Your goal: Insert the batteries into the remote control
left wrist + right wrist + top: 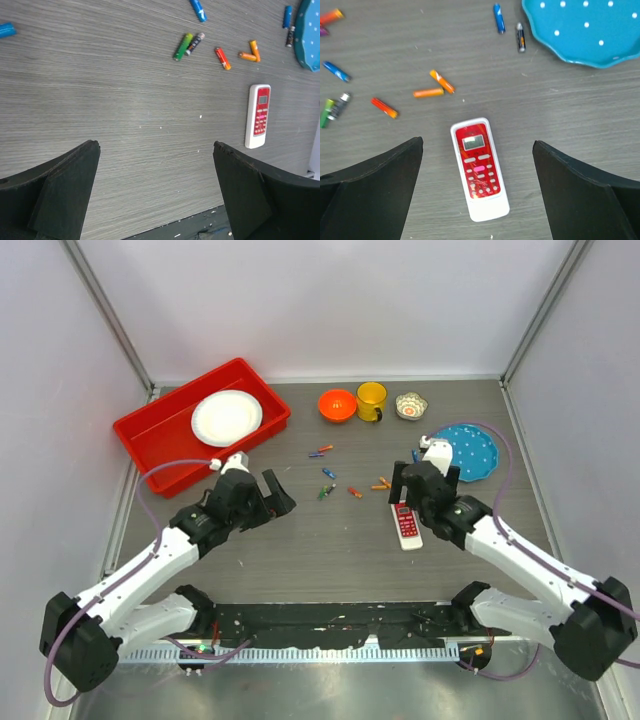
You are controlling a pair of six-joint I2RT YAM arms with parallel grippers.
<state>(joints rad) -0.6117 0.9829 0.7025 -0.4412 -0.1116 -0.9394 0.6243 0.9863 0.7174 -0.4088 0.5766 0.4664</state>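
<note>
The remote control (405, 523) lies face up on the grey table, red button panel and small screen showing. It also shows in the right wrist view (479, 167) and the left wrist view (258, 116). My right gripper (413, 486) is open and empty, hovering well above the table, with the remote below its fingers (477, 142). Several loose batteries (340, 480) lie scattered beyond it: an orange pair (435, 87), a red one (384, 107), a green one (182, 46) and blue ones (497, 17). My left gripper (275, 495) is open and empty (156, 145) over bare table, left of the batteries.
A red tray (150, 435) holding a white plate (227, 417) stands at the back left. An orange bowl (337, 404), a yellow mug (371, 400) and a small patterned bowl (410, 405) line the back. A blue dotted plate (470, 452) lies right of the batteries.
</note>
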